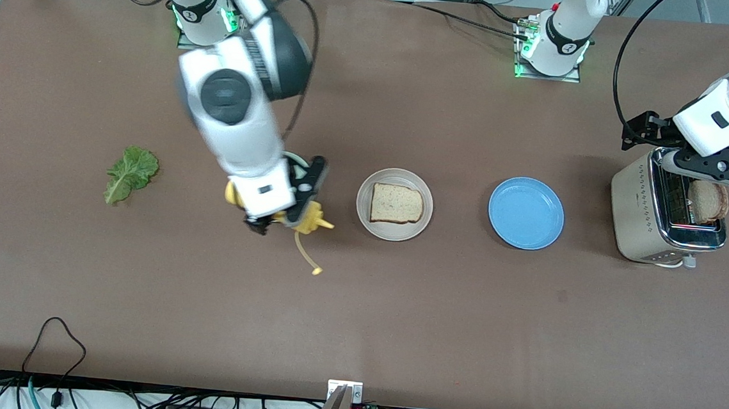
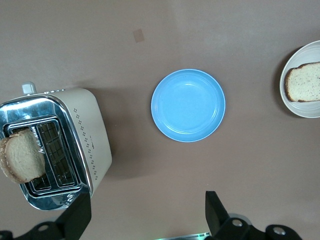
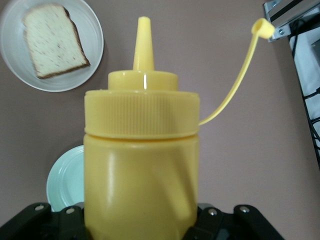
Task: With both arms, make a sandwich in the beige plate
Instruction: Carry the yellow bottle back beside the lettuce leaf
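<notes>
Your right gripper (image 1: pixel 287 215) has its jaws clamped on the yellow plastic squeeze bottle (image 3: pixel 141 165), beside the round beige plate (image 1: pixel 394 205) holding 1 bread slice (image 1: pixel 396 203), probably for saucing. Your left gripper (image 2: pixel 147 212) waits, jaws wide and empty, over the chrome toaster (image 1: pixel 665 213).

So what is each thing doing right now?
Toaster: bread slice sticking out of a slot.
Beige plate: holds one bread slice.
Blue plate: nothing on it.
Mustard bottle: cap off, held by right end effector.
Left end effector: open, over toaster.
Lettuce: lying on table.
</notes>
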Motion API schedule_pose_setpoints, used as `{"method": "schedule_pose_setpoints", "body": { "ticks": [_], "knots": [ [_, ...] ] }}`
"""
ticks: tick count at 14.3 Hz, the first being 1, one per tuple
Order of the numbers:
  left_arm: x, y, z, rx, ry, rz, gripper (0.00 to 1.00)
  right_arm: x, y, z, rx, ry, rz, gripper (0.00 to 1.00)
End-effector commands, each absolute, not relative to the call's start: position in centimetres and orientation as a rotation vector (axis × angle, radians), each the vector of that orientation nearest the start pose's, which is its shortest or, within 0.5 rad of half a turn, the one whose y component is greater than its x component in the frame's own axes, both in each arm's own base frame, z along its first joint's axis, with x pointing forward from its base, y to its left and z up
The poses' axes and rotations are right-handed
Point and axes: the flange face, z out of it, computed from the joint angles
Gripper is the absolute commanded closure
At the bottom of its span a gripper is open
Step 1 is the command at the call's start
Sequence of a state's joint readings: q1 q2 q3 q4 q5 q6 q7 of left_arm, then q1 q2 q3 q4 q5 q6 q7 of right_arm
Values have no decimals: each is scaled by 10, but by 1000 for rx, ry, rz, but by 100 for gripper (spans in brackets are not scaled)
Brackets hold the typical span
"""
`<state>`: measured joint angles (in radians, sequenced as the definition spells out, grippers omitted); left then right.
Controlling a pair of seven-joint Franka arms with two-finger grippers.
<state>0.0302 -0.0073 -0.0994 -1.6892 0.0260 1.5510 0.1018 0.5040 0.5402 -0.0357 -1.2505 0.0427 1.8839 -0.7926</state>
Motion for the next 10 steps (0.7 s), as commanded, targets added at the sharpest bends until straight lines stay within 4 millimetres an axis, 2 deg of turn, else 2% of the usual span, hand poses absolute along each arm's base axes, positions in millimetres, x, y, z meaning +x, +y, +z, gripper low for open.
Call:
{"method": "schedule_pose_setpoints", "body": {
  "ticks": [1,3,5,7,10],
  "knots": [
    [542,-35,579,-3105,254,206,0,642,289,491,-2384,-1816,-206,66],
    [542,-35,579,-3105,254,206,0,643,262,506,-2305,-1774,-259,66],
    [542,-35,579,-3105,254,206,0,651,228,509,-2196,-1743,-339,66],
    [542,-34,579,-3106,249,206,0,660,189,501,-2070,-1731,-413,66],
    [542,-35,579,-3105,254,204,0,667,124,478,-1909,-1660,-522,66]
  ]
}}
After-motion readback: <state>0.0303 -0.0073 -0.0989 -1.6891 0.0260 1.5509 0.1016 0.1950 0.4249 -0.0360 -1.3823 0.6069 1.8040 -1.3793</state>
